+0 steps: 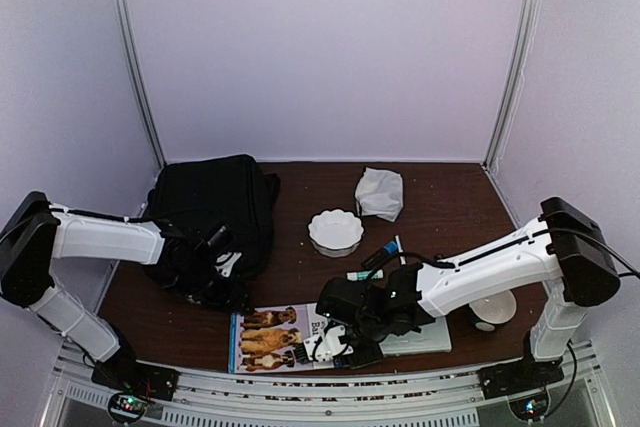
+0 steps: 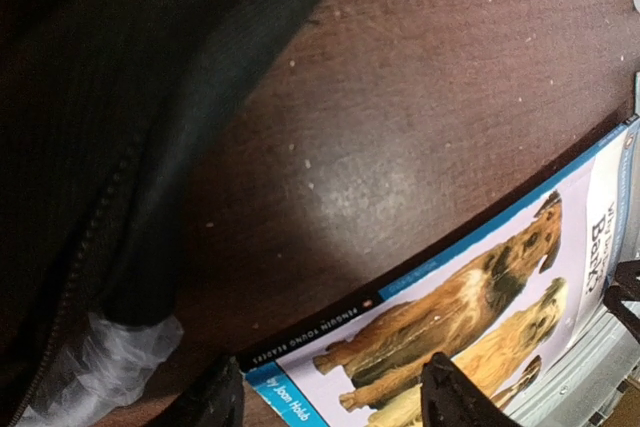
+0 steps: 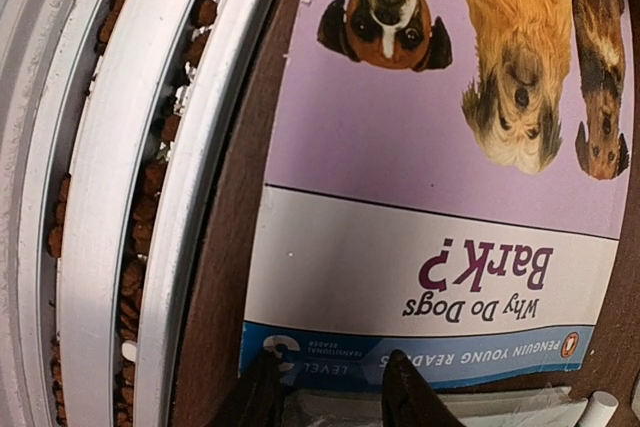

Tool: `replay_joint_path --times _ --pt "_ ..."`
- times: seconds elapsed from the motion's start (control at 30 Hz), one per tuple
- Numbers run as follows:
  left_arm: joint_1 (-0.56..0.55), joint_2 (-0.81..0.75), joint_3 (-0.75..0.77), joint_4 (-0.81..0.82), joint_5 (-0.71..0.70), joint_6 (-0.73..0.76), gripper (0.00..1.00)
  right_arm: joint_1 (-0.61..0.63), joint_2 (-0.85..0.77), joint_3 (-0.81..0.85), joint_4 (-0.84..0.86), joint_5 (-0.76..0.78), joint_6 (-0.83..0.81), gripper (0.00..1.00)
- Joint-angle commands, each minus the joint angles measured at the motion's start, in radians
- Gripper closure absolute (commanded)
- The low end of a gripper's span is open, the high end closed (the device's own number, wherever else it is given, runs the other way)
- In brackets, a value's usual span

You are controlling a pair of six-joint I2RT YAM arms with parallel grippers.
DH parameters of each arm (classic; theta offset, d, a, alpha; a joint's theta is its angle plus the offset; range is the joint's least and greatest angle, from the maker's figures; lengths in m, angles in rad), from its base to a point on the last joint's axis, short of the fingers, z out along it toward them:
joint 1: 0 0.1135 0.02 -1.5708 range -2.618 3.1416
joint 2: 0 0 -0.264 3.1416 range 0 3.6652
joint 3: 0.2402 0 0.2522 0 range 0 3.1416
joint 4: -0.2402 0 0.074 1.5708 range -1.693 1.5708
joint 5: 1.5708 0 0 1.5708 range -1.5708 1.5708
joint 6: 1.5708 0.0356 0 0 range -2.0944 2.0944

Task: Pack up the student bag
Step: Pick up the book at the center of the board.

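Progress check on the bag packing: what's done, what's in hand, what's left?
Done: nothing visibly packed; I can't see inside the student bag. In hand: the right gripper sits open at the edge of the dog book, not yet holding it; the left gripper hangs open between bag and book. Left: book, white bowl, crumpled white bundle.

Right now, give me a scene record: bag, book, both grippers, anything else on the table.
student bag: black, lying at the table's far left; open or zipped, cannot tell
book: "Why Do Dogs Bark?", flat, cover up, at the near edge, outside the bag
left gripper: open, above the book's corner, beside the bag's near side
right gripper: open, at the book's blue edge
bowl: white, scalloped, mid-table
crumpled white bundle: beyond the bowl
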Motion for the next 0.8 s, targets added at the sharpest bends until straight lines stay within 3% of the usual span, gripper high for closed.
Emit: replay_joint_path --times 0.0,0.23,0.57,0.63,0.77 --pt "-0.005 0.050 0.012 0.051 0.018 0.023 0.37 -0.017 0.031 -0.031 0.016 -0.016 -0.011 0.65" --pt "-0.005 0.064 -0.034 0.155 0.162 0.055 0.45 -0.033 0.040 -0.028 0.018 -0.043 -0.005 0.65" --pt "-0.005 -0.166 -0.050 -0.027 0.088 0.006 0.56 -0.057 0.061 -0.022 0.017 0.005 -0.002 0.64" --pt "-0.005 -0.218 -0.072 -0.081 0.042 -0.050 0.53 -0.065 0.070 -0.016 0.019 0.020 0.003 0.65" --pt "-0.009 -0.335 -0.157 -0.111 0.026 -0.204 0.38 -0.073 0.089 0.000 0.007 0.013 0.017 0.65"
